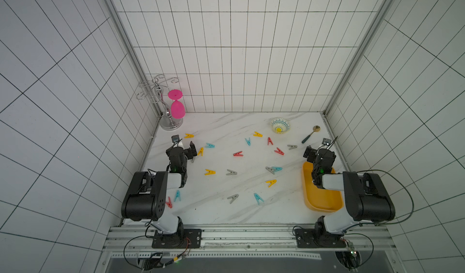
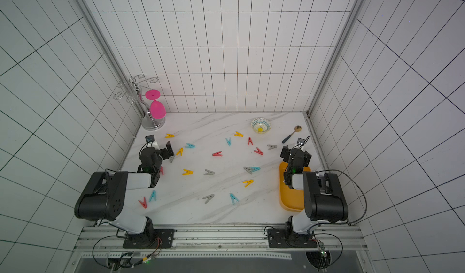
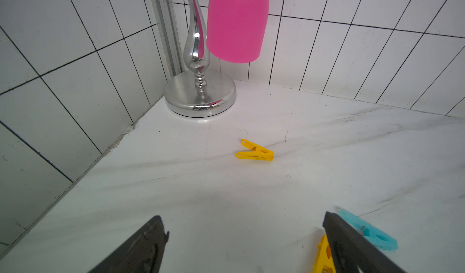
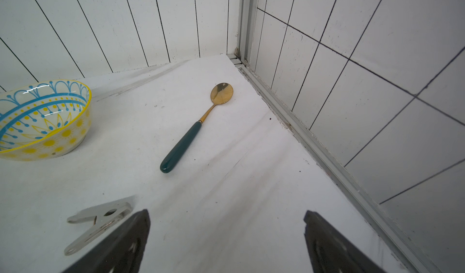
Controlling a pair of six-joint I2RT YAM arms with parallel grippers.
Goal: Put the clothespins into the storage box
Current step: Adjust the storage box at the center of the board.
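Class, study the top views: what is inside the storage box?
The visible floor of the storage box is bare; the clothespins in view lie outside it. The right arm covers the box's far part, so anything there cannot be seen.

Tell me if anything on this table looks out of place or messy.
The clothespins lie strewn over the table, none visibly in the box, though the right arm hides part of it. A grey pin and a teal pin overlap mid-table. Nothing looks spilled or broken.
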